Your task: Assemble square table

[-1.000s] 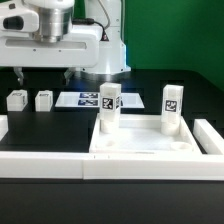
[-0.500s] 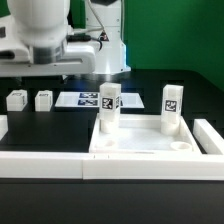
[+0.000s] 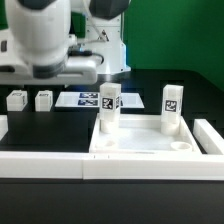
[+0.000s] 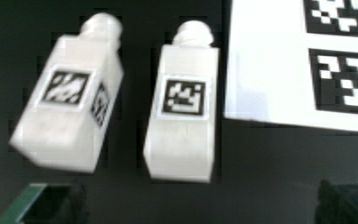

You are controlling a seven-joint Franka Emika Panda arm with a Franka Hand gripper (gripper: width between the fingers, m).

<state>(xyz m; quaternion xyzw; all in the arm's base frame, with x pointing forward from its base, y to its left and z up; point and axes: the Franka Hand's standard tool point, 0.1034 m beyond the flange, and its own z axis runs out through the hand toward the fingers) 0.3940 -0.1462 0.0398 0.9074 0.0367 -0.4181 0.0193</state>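
Observation:
The white square tabletop [image 3: 140, 142] lies at the front of the black table. Two tag-marked legs stand upright in its far corners, one on the exterior view's left [image 3: 109, 108] and one on its right [image 3: 172, 108]. Two loose legs lie side by side further left [image 3: 17, 99] [image 3: 43, 99]. The wrist view shows both from above [image 4: 69, 100] [image 4: 185, 105]. My gripper [image 4: 197, 205] is open and empty above them. Its fingertips [image 4: 48, 202] show far apart at the picture's edge. The arm's hand [image 3: 45, 62] hangs over the loose legs.
The marker board [image 3: 85, 100] lies flat just beside the loose legs and shows in the wrist view [image 4: 291, 60]. A long low white border wall [image 3: 40, 165] runs along the front, with another piece on the exterior view's right [image 3: 208, 135].
The arm has shifted and now looms larger in the exterior view, still over the loose legs. The legs and tabletop have not moved.

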